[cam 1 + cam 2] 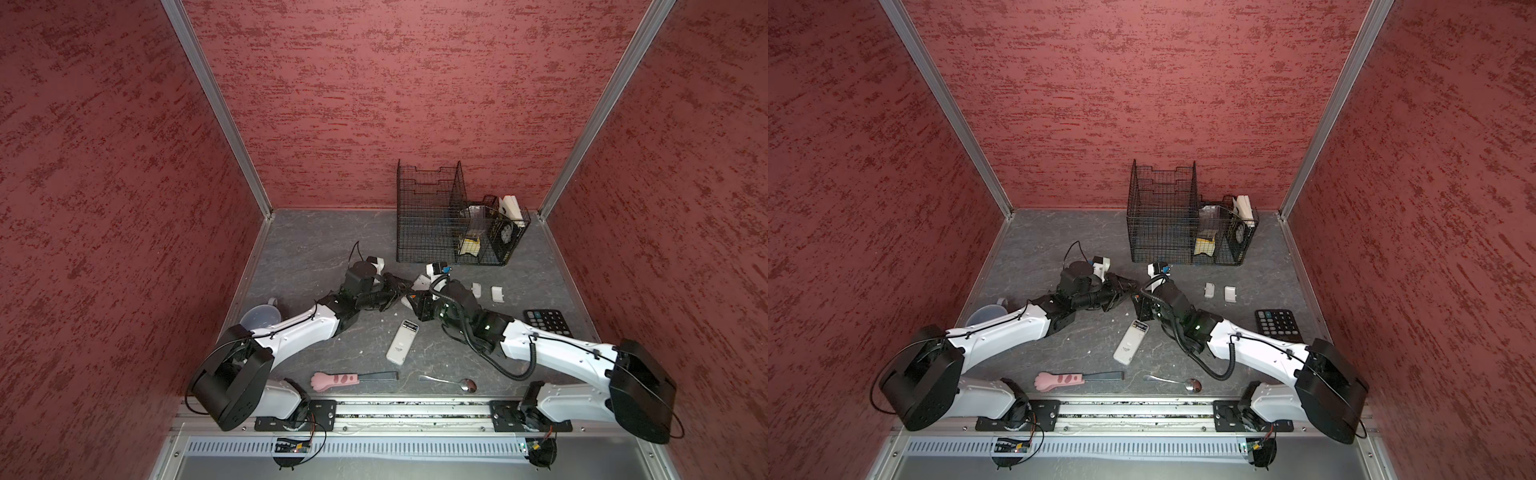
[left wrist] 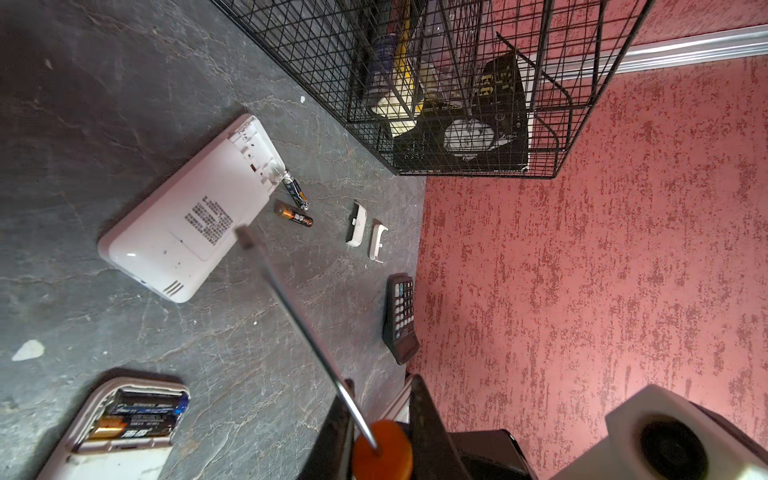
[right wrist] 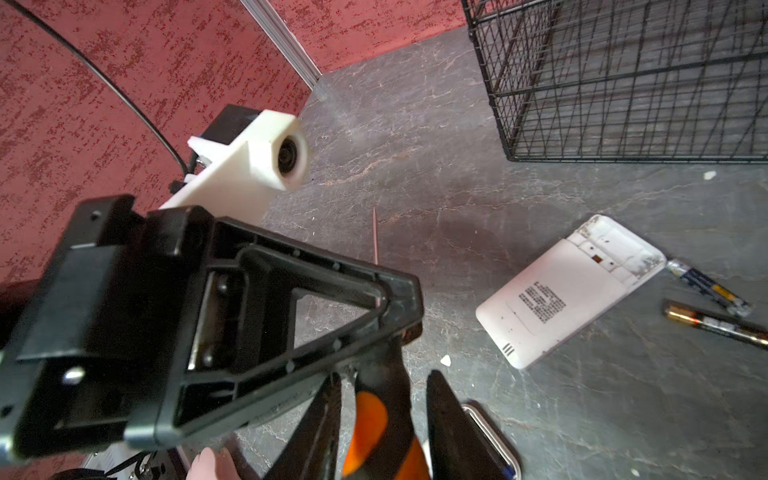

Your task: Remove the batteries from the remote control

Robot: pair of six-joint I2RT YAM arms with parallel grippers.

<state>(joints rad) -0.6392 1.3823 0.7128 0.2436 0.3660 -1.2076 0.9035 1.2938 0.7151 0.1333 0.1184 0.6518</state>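
The left gripper point(image 2: 380, 440) clamps the orange-handled screwdriver point(image 2: 382, 451), while the right gripper point(image 3: 384, 419) stands narrowly parted astride that same handle. Two loose batteries point(image 2: 294, 214) lie on the table beyond the screwdriver tip, beside an emptied white remote point(image 2: 191, 212). A second remote point(image 2: 124, 424) nearer the left gripper holds two batteries.

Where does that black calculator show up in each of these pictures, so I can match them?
Both top views: calculator lies on the table beside the right arm, nearer the camera than the wire basket.
Left wrist: calculator lies past the two small white covers.
Right wrist: not in it.
Shared landmark: the wire basket, in all four.
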